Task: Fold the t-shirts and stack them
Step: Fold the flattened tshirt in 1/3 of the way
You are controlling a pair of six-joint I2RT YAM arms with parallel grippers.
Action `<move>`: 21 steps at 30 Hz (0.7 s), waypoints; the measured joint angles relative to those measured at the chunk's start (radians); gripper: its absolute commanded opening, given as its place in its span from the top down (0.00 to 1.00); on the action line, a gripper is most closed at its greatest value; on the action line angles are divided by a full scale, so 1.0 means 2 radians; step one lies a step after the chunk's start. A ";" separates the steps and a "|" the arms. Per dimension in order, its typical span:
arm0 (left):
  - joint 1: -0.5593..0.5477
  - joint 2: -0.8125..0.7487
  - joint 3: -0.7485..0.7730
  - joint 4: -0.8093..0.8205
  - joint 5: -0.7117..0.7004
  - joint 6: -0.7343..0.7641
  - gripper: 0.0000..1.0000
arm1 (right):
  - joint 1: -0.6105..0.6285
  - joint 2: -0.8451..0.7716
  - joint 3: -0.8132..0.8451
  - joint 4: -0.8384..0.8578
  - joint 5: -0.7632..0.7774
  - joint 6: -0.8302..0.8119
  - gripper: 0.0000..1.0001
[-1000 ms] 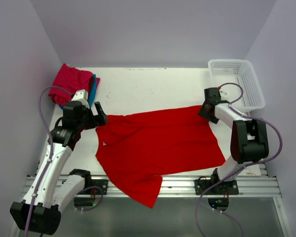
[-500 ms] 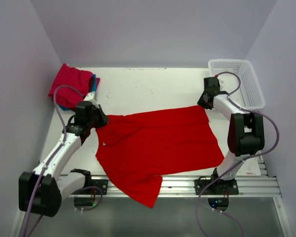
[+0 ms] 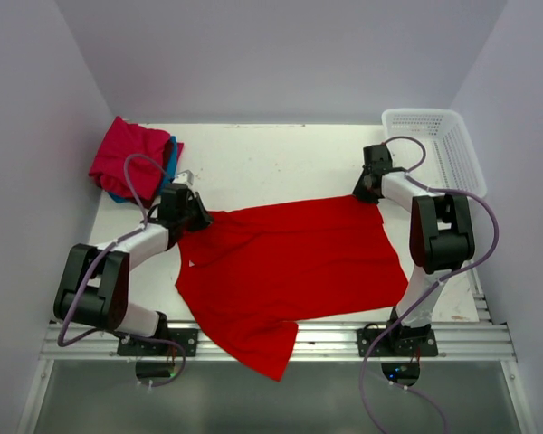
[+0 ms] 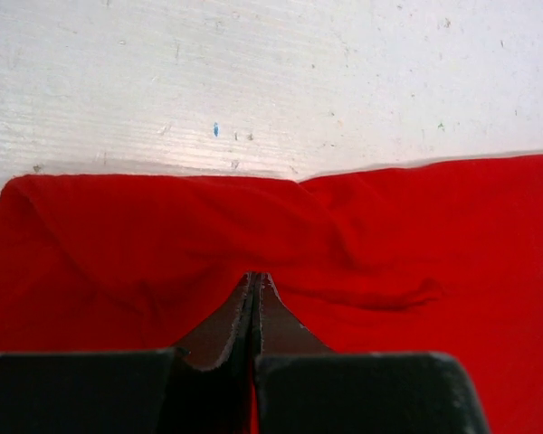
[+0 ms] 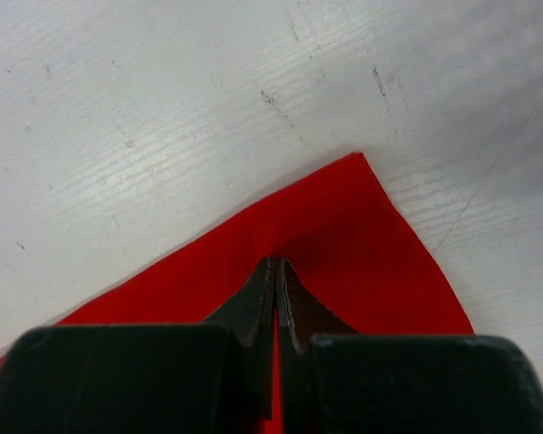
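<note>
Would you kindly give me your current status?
Both jaws shut on red shirt, far edge. Shirt spread on table. Pile and basket stand apart.

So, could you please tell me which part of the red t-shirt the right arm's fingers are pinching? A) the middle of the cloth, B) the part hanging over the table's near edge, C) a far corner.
C: in the right wrist view the right fingers are shut just short of the pointed corner of the red t-shirt.
</note>
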 measured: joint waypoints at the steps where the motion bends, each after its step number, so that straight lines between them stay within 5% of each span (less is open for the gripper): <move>1: 0.000 0.001 0.001 0.000 -0.003 0.000 1.00 | 0.000 0.000 0.000 0.000 0.000 0.000 1.00; 21: -0.001 0.122 0.052 0.055 -0.027 -0.025 1.00 | 0.000 0.000 -0.004 0.001 -0.002 0.000 1.00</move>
